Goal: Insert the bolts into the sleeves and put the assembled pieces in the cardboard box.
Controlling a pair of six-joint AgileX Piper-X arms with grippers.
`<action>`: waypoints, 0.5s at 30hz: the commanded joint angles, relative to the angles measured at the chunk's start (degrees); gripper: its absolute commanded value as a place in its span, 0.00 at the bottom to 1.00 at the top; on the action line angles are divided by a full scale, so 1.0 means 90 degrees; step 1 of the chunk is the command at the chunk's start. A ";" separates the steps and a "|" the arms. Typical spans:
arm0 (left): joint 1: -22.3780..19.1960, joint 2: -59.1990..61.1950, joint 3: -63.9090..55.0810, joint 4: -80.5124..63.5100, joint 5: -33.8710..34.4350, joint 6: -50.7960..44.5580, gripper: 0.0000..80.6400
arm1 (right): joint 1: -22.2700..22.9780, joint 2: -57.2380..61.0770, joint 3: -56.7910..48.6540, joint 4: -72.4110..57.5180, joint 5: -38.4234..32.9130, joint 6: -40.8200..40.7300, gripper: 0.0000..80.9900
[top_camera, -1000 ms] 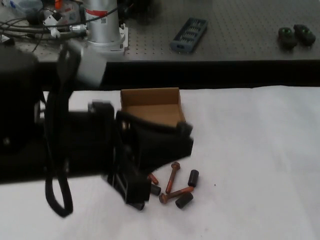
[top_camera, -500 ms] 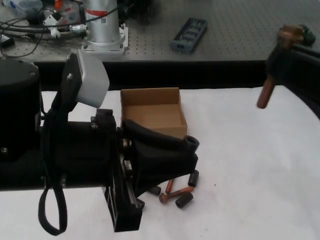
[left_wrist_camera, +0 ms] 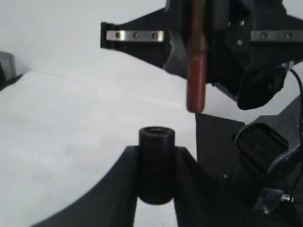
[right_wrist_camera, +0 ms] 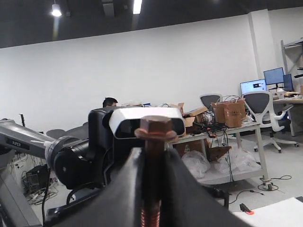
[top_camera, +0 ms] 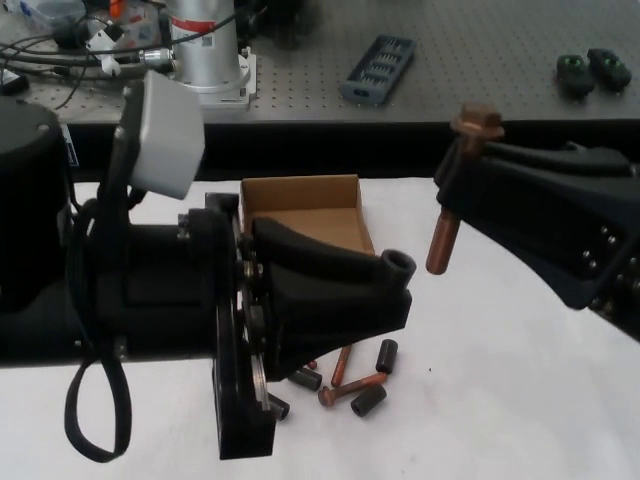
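right gripper (right_wrist_camera: 152,158) clamped on bolt (right_wrist_camera: 154,130) | hex head up | other arm's white camera (right_wrist_camera: 124,122) beyond

A white wall (right_wrist_camera: 189,56) under a dark ceiling (right_wrist_camera: 189,7) with lamps (right_wrist_camera: 56,9); a table (right_wrist_camera: 236,128) bearing bags (right_wrist_camera: 232,113); chairs (right_wrist_camera: 258,105) and monitors (right_wrist_camera: 275,75) nearby; grey floor (right_wrist_camera: 284,161); a perforated board (top_camera: 480,60) behind a white sheet (top_camera: 500,400).

Bolts: three are showing clearly, one bolt (top_camera: 444,240) hanging in the right gripper (top_camera: 452,190), two lying on the cloth (top_camera: 520,400); a copper tip beside them is maybe another.
Sleeves: five are showing, one sleeve (top_camera: 401,264) sitting in the left gripper (top_camera: 396,285), four lying loose on the cloth.
Cardboard box (top_camera: 300,193): one is standing there.
Grippers: two are each holding one piece.
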 commanded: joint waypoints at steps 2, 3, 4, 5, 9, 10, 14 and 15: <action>-0.0031 -0.0039 -0.0042 -0.0525 0.0463 -0.0168 0.01 | 0.0019 0.0034 -0.0192 -0.0140 0.0018 0.0054 0.05; -0.0031 -0.0039 -0.0042 -0.0536 0.0463 -0.0168 0.01 | 0.0019 0.0058 -0.0238 -0.0138 0.0021 0.0054 0.05; -0.0031 -0.0039 -0.0042 -0.0578 0.0483 -0.0168 0.01 | 0.0019 0.0094 -0.0290 -0.0138 0.0021 0.0054 0.05; -0.0031 -0.0039 -0.0042 -0.0599 0.0493 -0.0168 0.01 | 0.0019 0.0149 -0.0339 -0.0138 0.0021 0.0054 0.05; -0.0031 -0.0039 -0.0042 -0.0627 0.0515 -0.0277 0.01 | 0.0019 0.0370 -0.0478 -0.0138 0.0021 -0.0018 0.05; -0.0031 -0.0039 -0.0042 -0.0627 0.0510 -0.0310 0.01 | 0.0019 0.0407 -0.0491 -0.0138 0.0021 -0.0018 0.05; -0.0031 -0.0039 -0.0042 -0.0627 0.0510 -0.0311 0.01 | 0.0019 0.0428 -0.0489 -0.0149 -0.0020 -0.0018 0.05; -0.0031 -0.0039 -0.0042 -0.0627 0.0510 -0.0311 0.01 | 0.0019 0.0428 -0.0489 -0.0149 -0.0046 -0.0018 0.05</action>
